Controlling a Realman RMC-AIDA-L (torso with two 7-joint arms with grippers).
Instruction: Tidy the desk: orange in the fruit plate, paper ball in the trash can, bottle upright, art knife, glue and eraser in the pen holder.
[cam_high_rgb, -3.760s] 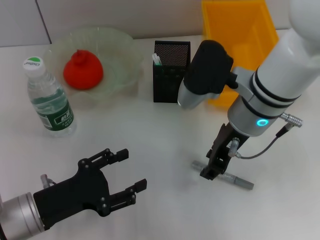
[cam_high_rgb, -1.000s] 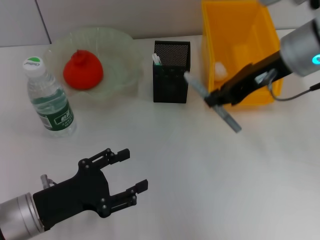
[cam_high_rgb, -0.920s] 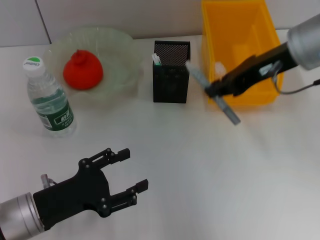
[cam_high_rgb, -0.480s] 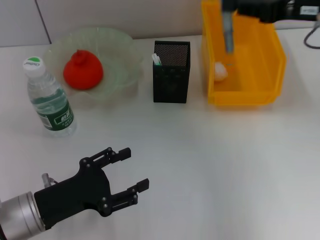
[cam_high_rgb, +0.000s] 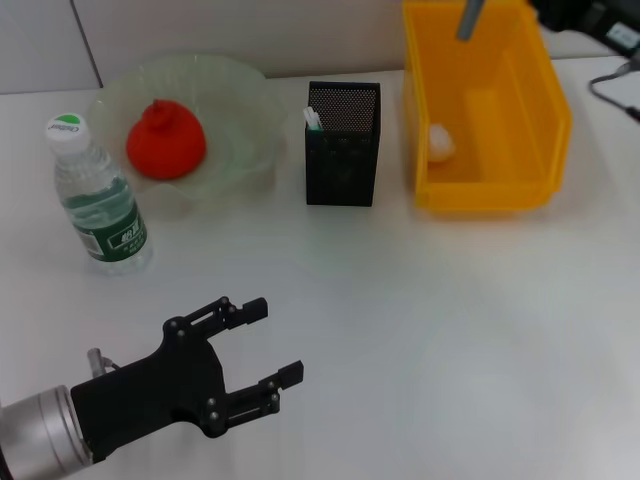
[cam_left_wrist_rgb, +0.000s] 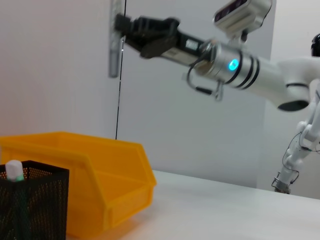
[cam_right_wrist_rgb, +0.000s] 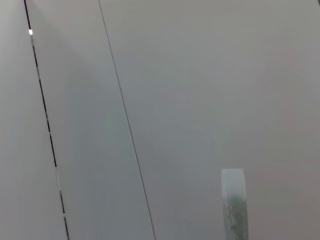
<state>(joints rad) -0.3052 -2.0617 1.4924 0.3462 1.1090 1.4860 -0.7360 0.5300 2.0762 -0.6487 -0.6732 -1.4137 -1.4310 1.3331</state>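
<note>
1. The right tool (cam_left_wrist_rgb: 122, 27) is high above the desk (cam_high_rgb: 450, 320), its jaws closed on the glue (cam_left_wrist_rgb: 116, 40) — the grey stick hangs upright, long axis vertical.
2. From this tool the pen holder (cam_high_rgb: 342, 145) lies below and off toward the robot's left; directly under the stick is the trash can (cam_high_rgb: 485, 110), so the coming move likely calls for a sideways shift before lowering.
3. The left tool (cam_high_rgb: 235, 365) rests low over the desk near the robot, fingers spread and empty — well apart from the holder.
4. The head view shows only the stick's lower end at the frame edge; the left wrist view shows the whole grip.
5. The right wrist view shows one stick end against a blank wall.
</note>
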